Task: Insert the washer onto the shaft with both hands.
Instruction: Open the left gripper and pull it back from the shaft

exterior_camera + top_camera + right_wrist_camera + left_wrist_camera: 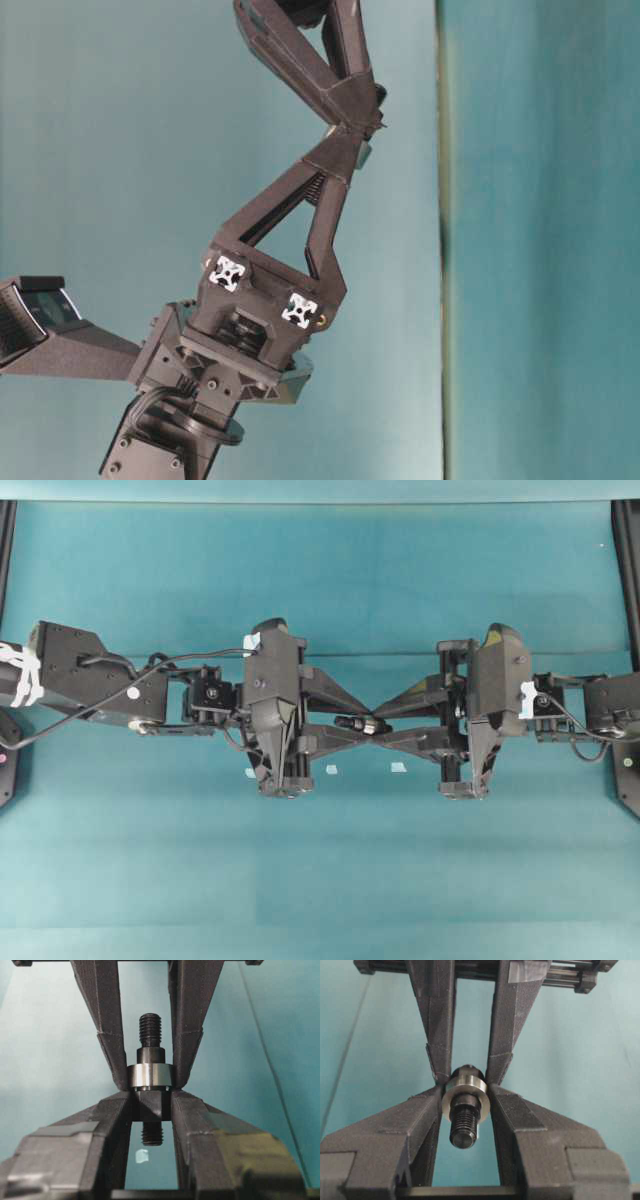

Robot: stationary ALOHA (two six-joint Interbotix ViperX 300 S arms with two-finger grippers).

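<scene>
One camera is looking straight down from afar; another is viewing sideways, nearer; both wrist cameras are facing each other, closely sharing the silvery metal ring washer [464, 1098]

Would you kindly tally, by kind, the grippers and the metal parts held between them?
grippers: 2 (left gripper, right gripper)
washer: 1
shaft: 1
Total: 4
</scene>
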